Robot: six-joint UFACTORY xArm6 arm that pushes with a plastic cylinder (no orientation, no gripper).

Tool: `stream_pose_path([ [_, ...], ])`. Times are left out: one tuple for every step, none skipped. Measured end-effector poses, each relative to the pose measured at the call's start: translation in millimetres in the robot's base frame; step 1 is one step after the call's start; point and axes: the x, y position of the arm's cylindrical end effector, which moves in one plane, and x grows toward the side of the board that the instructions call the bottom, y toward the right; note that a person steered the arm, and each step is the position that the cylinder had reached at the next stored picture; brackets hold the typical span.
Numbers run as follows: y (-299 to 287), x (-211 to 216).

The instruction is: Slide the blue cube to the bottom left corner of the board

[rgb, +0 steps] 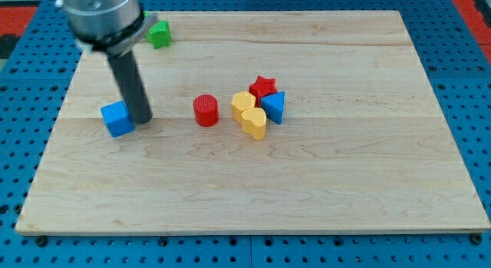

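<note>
The blue cube (116, 118) lies on the wooden board (253, 183) at the view's left, about halfway down. My tip (142, 117) rests on the board right beside the cube's right side, touching or nearly touching it. The dark rod rises from there toward the view's top left. The board's bottom left corner (27, 226) is well below and left of the cube.
A red cylinder (205, 110) stands right of my tip. Further right is a tight cluster: a red star (263, 87), a blue triangular block (275, 107), and two yellow blocks (244, 103) (255, 122). A green block (159, 34) sits near the top left edge.
</note>
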Motion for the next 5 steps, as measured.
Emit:
stream_pose_path([
  [-22.4,-8.2],
  [-33.9,-41.0],
  [-78.4,-31.8],
  [-86.0,10.2],
  [-90.2,9.1],
])
